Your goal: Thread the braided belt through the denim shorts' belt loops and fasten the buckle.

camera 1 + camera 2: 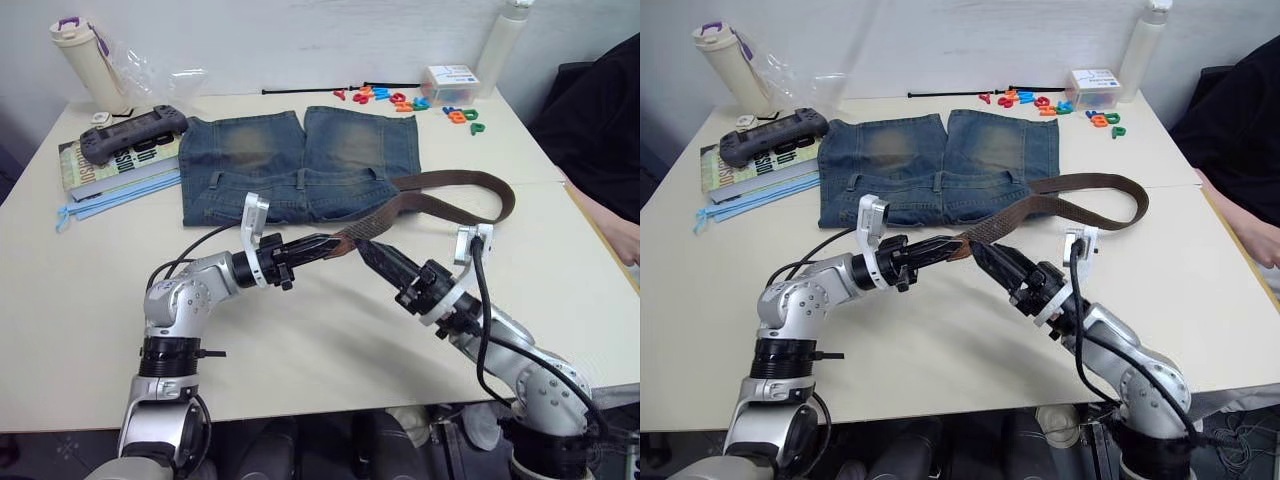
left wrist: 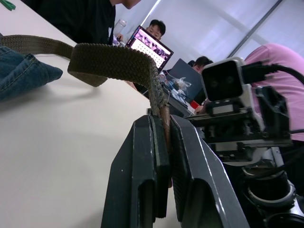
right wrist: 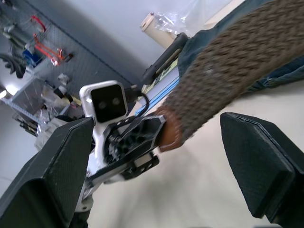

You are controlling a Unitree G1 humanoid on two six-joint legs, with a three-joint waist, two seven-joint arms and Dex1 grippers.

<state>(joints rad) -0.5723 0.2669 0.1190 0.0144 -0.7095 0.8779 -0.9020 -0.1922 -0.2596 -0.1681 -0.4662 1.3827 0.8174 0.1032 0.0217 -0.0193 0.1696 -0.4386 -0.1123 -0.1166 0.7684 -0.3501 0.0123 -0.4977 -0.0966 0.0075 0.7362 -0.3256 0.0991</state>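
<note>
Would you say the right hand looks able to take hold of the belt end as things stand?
Probably yes. The right hand is open, its tips right beside the braided belt end that the left hand pinches above the table. Nothing lies between them, though the left fingers cover much of that end.

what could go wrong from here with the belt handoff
The left gripper pinches only the tan tip of the braided belt, so a tug could pull it free. The right gripper is open beside the strap and could knock it loose. The belt loops back over the denim shorts and may drag them.
</note>
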